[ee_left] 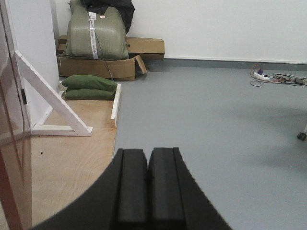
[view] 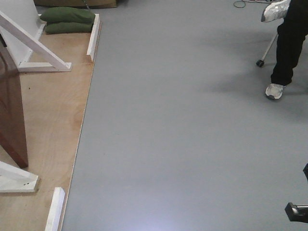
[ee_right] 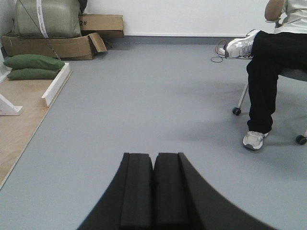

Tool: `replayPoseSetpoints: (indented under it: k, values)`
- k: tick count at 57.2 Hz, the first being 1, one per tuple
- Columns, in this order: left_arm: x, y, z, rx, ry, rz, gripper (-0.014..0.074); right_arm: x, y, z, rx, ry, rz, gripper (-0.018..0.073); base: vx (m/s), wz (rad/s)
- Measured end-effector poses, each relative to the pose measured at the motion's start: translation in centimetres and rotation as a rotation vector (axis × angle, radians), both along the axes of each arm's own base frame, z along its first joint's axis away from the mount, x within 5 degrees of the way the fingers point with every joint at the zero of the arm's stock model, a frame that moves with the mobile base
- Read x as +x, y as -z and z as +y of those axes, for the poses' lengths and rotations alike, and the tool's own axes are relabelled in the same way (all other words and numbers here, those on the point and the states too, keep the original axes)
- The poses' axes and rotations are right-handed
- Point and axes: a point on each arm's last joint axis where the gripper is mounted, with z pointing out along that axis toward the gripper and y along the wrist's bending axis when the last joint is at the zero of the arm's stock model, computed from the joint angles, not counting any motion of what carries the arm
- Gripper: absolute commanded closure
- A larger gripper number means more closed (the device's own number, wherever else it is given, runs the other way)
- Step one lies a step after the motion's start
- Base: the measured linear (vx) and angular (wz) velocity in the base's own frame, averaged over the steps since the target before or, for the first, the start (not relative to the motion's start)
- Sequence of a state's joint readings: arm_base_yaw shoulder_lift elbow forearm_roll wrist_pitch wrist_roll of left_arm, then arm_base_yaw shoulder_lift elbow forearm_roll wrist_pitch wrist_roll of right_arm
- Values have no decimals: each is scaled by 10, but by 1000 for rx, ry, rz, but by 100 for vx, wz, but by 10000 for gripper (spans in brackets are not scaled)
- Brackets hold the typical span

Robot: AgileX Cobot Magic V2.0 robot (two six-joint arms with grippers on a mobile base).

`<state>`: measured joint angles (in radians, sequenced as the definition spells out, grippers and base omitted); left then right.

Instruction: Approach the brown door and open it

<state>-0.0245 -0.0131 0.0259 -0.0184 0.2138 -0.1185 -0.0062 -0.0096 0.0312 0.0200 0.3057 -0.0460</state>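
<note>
The left gripper [ee_left: 147,155] is pointing out over the grey floor [ee_left: 206,124], its black pads pressing flat together on nothing, and the right gripper [ee_right: 153,158] is doing the same. Close on the left gripper's left side, the brown door [ee_left: 10,143] is standing nearly edge-on, its reddish panel rising above the plywood platform [ee_left: 72,158]. The front-facing camera is catching the door's lower corner over that platform. Ahead and left of the left gripper, a white diagonal brace [ee_left: 50,93] is leaning up against a white wall panel [ee_left: 33,43]. Farther on, two green sandbags [ee_left: 90,87] are lying stacked at the platform's far end. Beyond them, an olive sack [ee_left: 93,36] is sitting on cardboard boxes [ee_left: 115,67] by the back wall. Ahead and right of the right gripper, a seated person [ee_right: 271,62] in black trousers is resting one white sneaker [ee_right: 254,140] on the floor.
</note>
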Motion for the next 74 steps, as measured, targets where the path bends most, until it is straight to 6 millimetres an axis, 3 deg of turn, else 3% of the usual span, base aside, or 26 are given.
replayPoseSetpoints:
  k: [74]
  values:
    - [0, 0, 0, 0, 0, 0, 600, 0, 1, 0, 0, 0, 10, 559, 29, 4]
